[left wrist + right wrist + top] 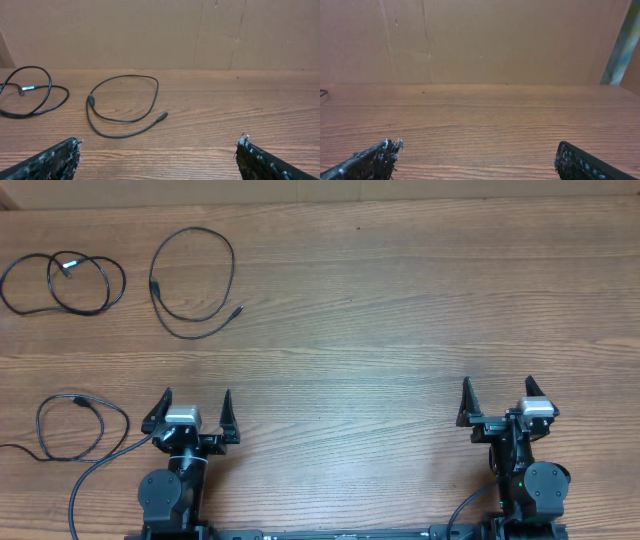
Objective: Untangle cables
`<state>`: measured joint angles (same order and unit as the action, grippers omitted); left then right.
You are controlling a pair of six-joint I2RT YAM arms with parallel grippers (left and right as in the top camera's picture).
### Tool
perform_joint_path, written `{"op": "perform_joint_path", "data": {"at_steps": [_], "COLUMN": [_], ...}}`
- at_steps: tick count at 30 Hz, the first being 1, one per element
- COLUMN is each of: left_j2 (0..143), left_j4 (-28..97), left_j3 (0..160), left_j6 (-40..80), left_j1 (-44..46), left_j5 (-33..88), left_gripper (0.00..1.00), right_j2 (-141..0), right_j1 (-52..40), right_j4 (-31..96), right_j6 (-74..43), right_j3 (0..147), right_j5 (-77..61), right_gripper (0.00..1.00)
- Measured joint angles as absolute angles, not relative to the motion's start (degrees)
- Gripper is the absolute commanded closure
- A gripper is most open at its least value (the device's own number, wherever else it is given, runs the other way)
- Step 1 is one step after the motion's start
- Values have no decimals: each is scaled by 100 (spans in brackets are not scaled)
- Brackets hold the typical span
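Three thin black cables lie apart from one another on the left half of the brown wooden counter (pixel 380 330). A coiled cable (pixel 68 265) crossing itself is seen at the far left, an open single-loop cable (pixel 153 284) near it, and a third cable (pixel 78 399) beside the left arm's base. The left pincer (pixel 196 394) and right pincer (pixel 498 383) are both spread apart and empty. Separation is judged nearly complete; if the coiled cable is opened, one strand should be taken near its plug and drawn slowly clear of its neighbours.
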<state>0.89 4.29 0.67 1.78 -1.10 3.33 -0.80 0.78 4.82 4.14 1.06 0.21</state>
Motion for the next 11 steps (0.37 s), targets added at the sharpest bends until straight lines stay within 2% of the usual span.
{"op": "perform_joint_path", "data": {"at_steps": [11], "left_j2": [91], "left_j4": [429], "left_j3": [67], "left_j6": [178], "left_j1": [-110], "left_j5": [333], "left_gripper": [0], "right_j2": [-80], "right_j1": [78], "right_j4": [482], "right_j6": [414], "right_j3": [106], "right_j5": [21], "right_gripper": [0]}}
